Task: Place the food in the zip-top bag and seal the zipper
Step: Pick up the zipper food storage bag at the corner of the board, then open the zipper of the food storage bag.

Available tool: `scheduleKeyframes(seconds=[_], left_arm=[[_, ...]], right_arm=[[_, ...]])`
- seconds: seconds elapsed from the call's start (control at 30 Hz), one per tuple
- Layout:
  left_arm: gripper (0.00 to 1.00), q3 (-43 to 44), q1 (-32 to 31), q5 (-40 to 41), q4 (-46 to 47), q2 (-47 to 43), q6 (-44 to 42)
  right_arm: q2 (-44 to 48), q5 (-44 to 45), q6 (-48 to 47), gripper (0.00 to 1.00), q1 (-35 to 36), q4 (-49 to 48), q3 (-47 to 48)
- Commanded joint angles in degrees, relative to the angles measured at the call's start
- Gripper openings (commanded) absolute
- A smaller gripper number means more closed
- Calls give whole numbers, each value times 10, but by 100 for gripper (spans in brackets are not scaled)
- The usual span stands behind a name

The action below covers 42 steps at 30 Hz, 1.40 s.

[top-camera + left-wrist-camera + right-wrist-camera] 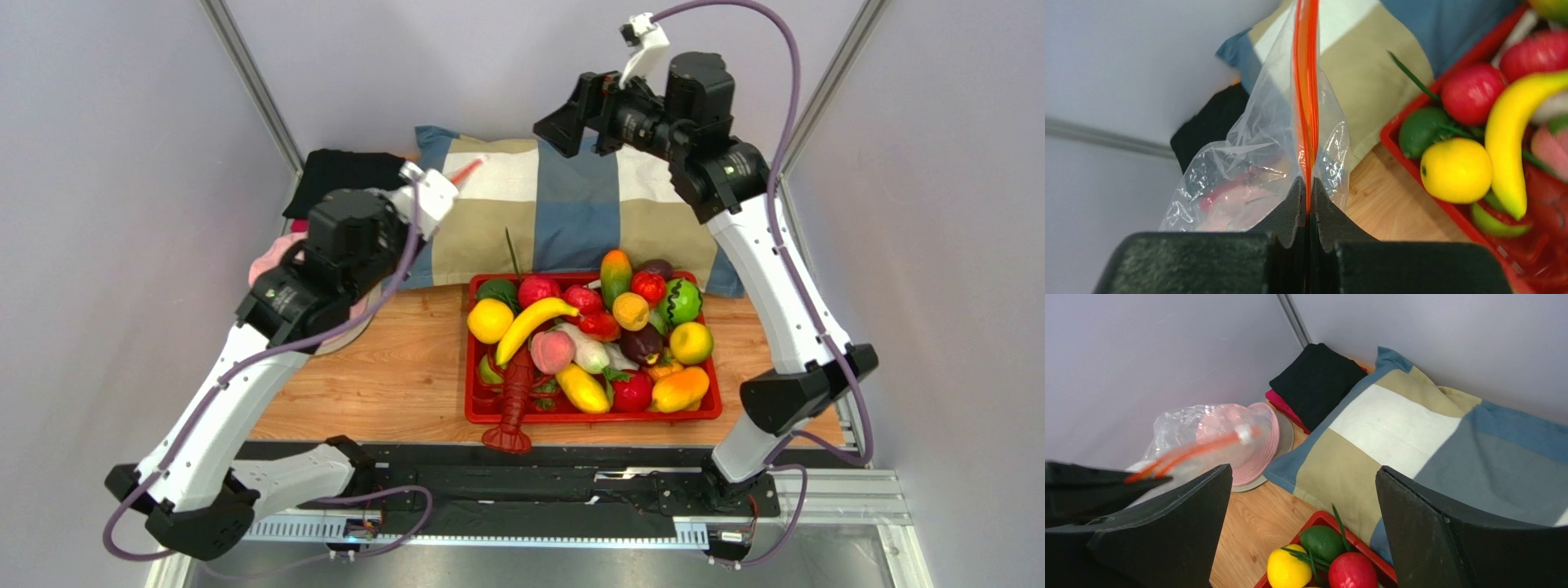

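Observation:
My left gripper (1309,202) is shut on the orange-red zipper (1306,92) of the clear zip-top bag (1254,165) and holds it up over the table's left side, mouth edge-on to the camera. The right wrist view shows the bag (1186,425) hanging in front of a pink hat (1260,447); I see no food inside it. The food lies in a red tray (470,368): a banana (534,321), a peach (551,352), a mango (616,276) and others. My right gripper (558,123) is open and empty, raised over the pillow; its wide-apart jaws show in its wrist view (1303,471).
A checked pillow (577,202) lies behind the tray. Folded black cloth (344,172) and the pink hat (276,260) sit at the back left. A red toy lobster (515,398) hangs over the tray's front rim. Bare wood lies left of the tray.

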<state>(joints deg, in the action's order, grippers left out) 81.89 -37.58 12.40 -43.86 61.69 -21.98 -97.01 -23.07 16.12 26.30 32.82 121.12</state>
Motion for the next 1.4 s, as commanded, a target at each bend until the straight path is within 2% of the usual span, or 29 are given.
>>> scheduleKeyframes(seconds=[0.0,0.1,0.23,0.47,0.57,0.8,1.23,1.37], left_arm=[[0,35,59,-72,21,-28,181],[0,7,65,-100,68,-56,206],[0,-22,65,-110,110,-63,217],[0,-15,65,-120,109,-47,214],[0,-16,65,-121,110,-41,214],[0,-16,65,-138,112,-38,206],[0,-23,63,-147,101,-30,179],[0,-22,59,-145,95,-22,164]], right_arm=[[89,-4,34,90,-11,-47,-82],[129,-56,122,84,-9,-92,-182],[138,-56,163,82,34,-120,-225],[87,-22,231,82,111,-144,-176],[61,-10,248,78,126,-153,-153],[14,6,277,60,144,-160,-124],[-37,3,298,47,164,-166,-76],[-47,0,299,46,176,-166,-76]])
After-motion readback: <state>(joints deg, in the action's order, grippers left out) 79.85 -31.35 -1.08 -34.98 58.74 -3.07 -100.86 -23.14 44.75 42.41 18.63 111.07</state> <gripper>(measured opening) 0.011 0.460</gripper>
